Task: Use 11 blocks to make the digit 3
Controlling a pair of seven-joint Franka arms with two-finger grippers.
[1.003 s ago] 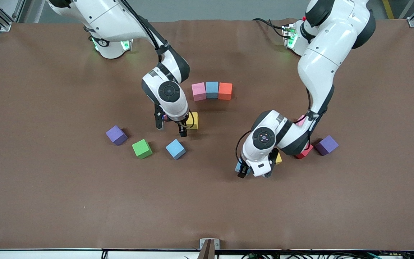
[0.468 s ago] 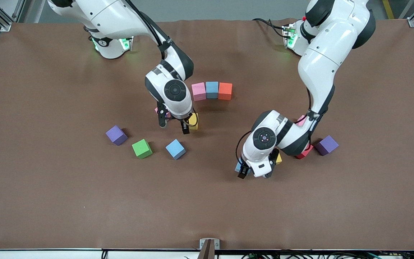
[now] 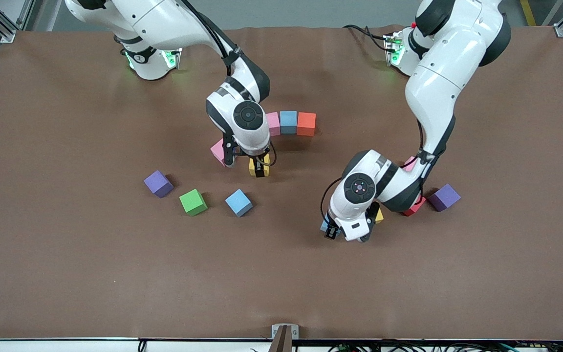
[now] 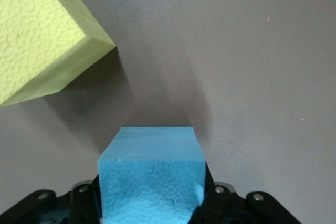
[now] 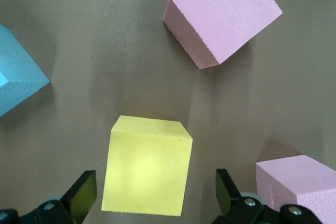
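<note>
A row of a pink block [image 3: 272, 123], a light blue block [image 3: 288, 121] and an orange block [image 3: 306, 123] stands at mid-table. My right gripper [image 3: 245, 164] [image 5: 155, 190] is open above a yellow block [image 3: 252, 169] [image 5: 147, 177], with a gap on each side. Beside it lies a loose pink block [image 3: 218, 149] [image 5: 220, 19]. My left gripper [image 3: 342, 233] [image 4: 151, 203] is closing on a light blue block [image 3: 325, 226] [image 4: 151, 166] that rests on the table. A second yellow block [image 3: 378, 215] [image 4: 42, 40] sits close to it.
A green block [image 3: 193, 202], another light blue block [image 3: 238, 202] and a purple cube [image 3: 158, 183] lie nearer the front camera than the right gripper. Under the left arm sit a red block [image 3: 414, 208], a purple cube [image 3: 444, 197] and a partly hidden pink block [image 3: 410, 164].
My right gripper has slid toward the left arm's end and now hovers over the yellow block, uncovering the loose pink one. My left gripper is closing on the light blue block.
</note>
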